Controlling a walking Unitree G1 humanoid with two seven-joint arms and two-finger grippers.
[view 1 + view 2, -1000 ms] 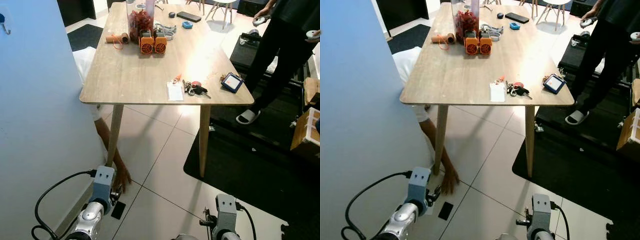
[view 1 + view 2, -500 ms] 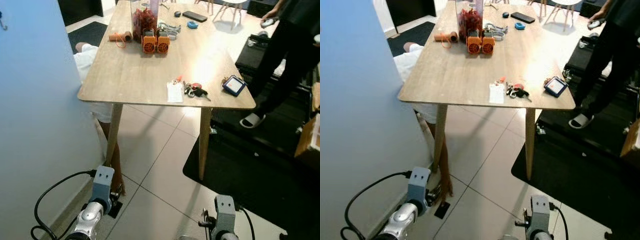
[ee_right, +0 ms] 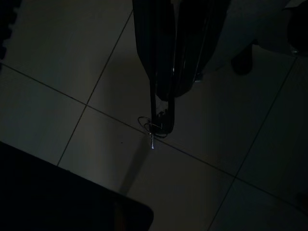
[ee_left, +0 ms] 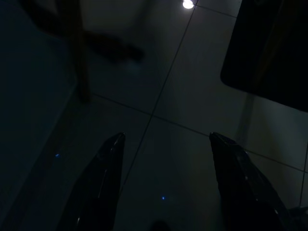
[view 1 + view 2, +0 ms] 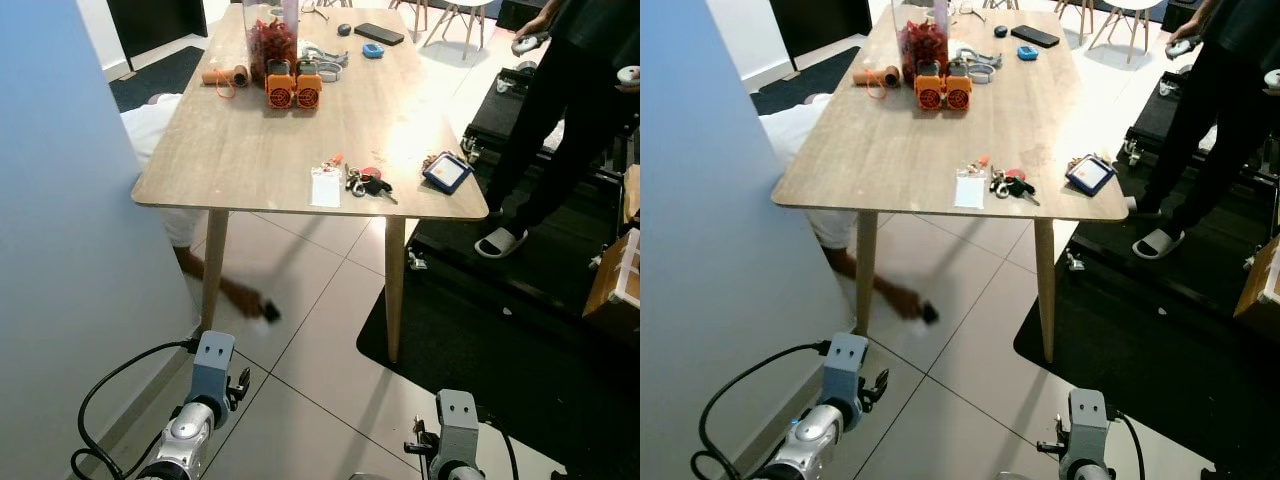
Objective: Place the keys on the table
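Right pincer (image 3: 166,103) closed on small keys (image 3: 153,127) — hung low over floor tiles, lower frame. Left pincer (image 4: 163,183) held open, idle. Wooden surface (image 5: 250,150) seen at upper centre — another key bunch (image 5: 366,184) laid near its front edge.

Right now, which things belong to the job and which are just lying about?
Job: keys, pinched in the shut right end effector; table.
Lying about: key bunch, card, blue case, orange boxes, jar and phone, all on the table; open left end effector, idle.
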